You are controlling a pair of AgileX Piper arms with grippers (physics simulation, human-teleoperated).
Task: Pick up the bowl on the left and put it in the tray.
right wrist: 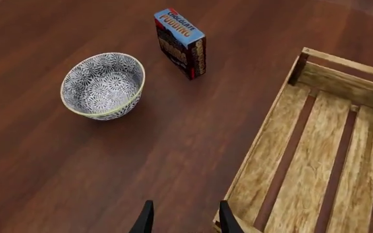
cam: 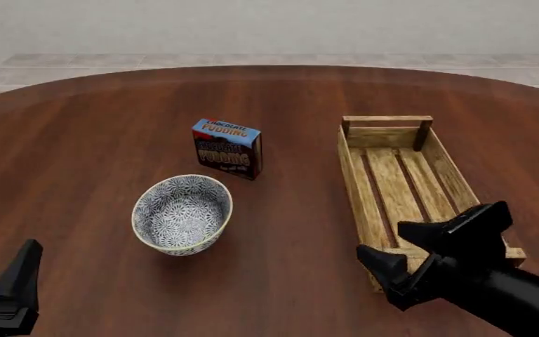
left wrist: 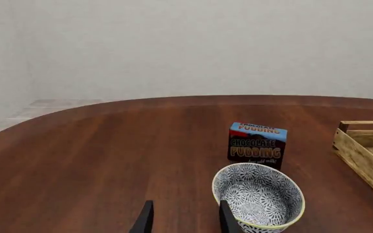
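Note:
The bowl (cam: pixel 182 214), blue-and-white patterned with a pale yellow rim, stands upright on the brown table, left of centre. The light-wood tray (cam: pixel 378 210) lies to its right and holds nothing. My left gripper (cam: pixel 2 256) is low at the front left corner, open, apart from the bowl. In the left wrist view the bowl (left wrist: pixel 259 199) sits just off one side of the open left gripper (left wrist: pixel 185 221), one fingertip (left wrist: pixel 228 218) overlapping its rim. My right gripper (cam: pixel 384 240) hovers open over the tray's near left corner. The right wrist view shows the bowl (right wrist: pixel 102 85), the tray (right wrist: pixel 316 160) and the right gripper (right wrist: pixel 185 219).
A blue-and-dark chocolate pudding box (cam: pixel 227 148) stands upright just behind the bowl, between it and the tray's far end. It also shows as the pudding box (left wrist: pixel 256 143) and the pudding box (right wrist: pixel 181 42). The round table's far edge (cam: pixel 269 68) curves across the back.

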